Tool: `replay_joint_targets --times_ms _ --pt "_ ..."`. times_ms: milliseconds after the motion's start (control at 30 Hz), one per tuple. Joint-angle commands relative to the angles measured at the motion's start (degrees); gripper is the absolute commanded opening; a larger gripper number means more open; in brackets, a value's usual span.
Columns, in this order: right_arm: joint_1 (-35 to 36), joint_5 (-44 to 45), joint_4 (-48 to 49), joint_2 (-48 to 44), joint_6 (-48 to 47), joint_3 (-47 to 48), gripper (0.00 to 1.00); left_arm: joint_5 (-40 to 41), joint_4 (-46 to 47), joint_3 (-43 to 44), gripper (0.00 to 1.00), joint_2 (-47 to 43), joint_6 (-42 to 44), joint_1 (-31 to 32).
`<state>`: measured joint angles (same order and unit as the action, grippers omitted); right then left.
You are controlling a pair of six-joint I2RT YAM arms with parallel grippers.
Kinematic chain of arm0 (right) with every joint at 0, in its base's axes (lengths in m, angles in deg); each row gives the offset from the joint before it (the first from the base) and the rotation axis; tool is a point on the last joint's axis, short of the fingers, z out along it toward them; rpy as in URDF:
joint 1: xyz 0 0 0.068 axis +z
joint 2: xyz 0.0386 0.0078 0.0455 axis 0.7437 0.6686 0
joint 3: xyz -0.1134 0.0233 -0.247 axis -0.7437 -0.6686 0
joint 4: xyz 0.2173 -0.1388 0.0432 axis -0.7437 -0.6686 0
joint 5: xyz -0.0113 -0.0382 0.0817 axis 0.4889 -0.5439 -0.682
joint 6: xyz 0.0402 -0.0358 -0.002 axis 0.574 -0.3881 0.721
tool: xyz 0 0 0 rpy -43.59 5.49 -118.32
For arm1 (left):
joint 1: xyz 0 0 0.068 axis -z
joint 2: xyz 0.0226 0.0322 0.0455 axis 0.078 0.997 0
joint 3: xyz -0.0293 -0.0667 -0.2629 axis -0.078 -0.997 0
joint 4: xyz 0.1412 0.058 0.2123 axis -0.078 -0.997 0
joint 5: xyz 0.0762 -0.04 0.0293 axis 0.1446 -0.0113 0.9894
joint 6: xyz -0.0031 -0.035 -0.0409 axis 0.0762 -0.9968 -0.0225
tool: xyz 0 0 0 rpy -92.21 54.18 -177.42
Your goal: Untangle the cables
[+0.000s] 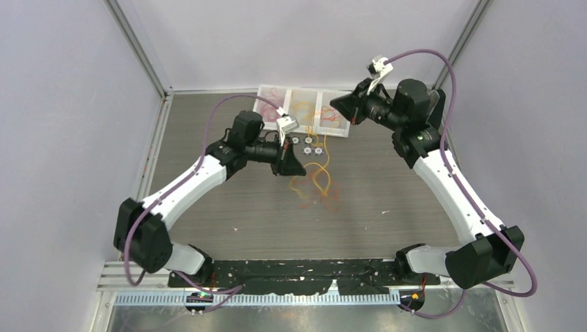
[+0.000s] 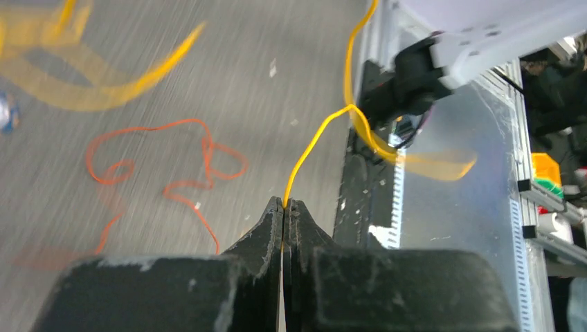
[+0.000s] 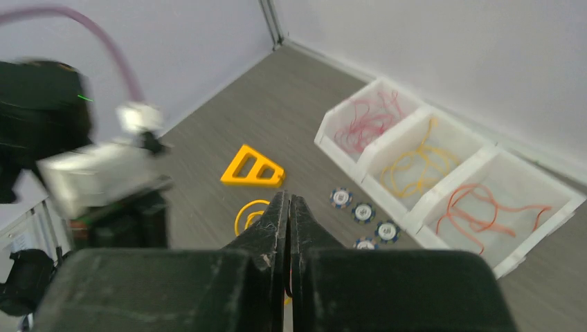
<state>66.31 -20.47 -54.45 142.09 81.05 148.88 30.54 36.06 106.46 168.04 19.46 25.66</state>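
Note:
My left gripper is shut on a thin yellow cable, which rises from the fingertips and curves away toward the table's edge. Below it, a red-orange cable lies on the table. An orange cable lies in loose loops beside the left fingers. My right gripper is shut and held high near the bins. I see no cable leading out of it. A yellow cable loop hangs in the air beyond its fingers.
Three white bins stand at the back, holding red, yellow and orange cables. Several round blue-and-white discs lie in front of them. A yellow triangular frame rests on the table. Grey walls enclose three sides.

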Motion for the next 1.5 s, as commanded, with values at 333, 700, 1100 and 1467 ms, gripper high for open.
replay_joint_targets --times_ms 333,700,1100,1467 --pt "4.37 -8.71 6.69 -0.47 6.15 -2.05 0.05 2.24 20.70 5.79 0.00 -9.07 -9.90 -2.27" --pt "7.12 -13.50 8.12 0.05 9.08 -2.79 0.05 5.53 20.99 6.86 0.11 -7.25 -1.58 -1.92" --pt "7.88 -13.74 9.35 2.58 10.60 -0.81 0.05 2.19 23.23 7.65 0.51 -5.86 1.34 -0.27" --pt "7.64 -12.95 8.52 1.74 8.52 -0.52 0.05 2.99 19.35 10.09 0.00 -4.12 3.67 -0.49"
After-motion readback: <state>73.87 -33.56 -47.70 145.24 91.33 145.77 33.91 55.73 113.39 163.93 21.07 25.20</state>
